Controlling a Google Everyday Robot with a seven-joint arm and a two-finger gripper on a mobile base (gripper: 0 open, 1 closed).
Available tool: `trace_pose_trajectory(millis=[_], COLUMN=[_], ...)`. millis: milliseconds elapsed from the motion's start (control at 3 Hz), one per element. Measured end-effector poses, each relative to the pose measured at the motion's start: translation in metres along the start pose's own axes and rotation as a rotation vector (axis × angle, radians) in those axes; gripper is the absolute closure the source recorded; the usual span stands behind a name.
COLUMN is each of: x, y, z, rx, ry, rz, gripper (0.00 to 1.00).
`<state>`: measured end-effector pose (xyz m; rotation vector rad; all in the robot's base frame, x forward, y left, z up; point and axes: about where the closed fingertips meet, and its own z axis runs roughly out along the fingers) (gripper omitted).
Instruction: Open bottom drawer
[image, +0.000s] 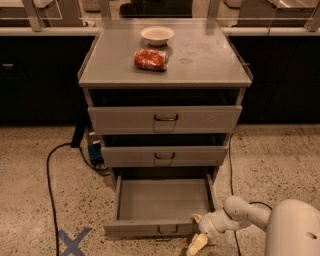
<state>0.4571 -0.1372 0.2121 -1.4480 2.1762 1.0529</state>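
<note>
Speckled stone floor (280, 160); pincer (198, 232) just beside the open bottom drawer (162, 202).

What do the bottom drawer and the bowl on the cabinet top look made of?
Pulled-out grey bottom drawer: seemingly painted sheet metal, matte, with thin walls and a dark wire handle. Small round white bowl: smooth, perhaps ceramic or plastic. The pincer sits by the drawer's front right corner.
</note>
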Motion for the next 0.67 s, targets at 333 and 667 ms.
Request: trace_pose_trajectory(millis=[333,667], x=[-0.0045,-0.0045], y=[0.0000,0.0001], z=[-0.0019,-0.0019], rx=[-0.005,-0.005], ry=[-0.001,-0.001], rz=[-0.002,-0.002], gripper=[0.00,0.00])
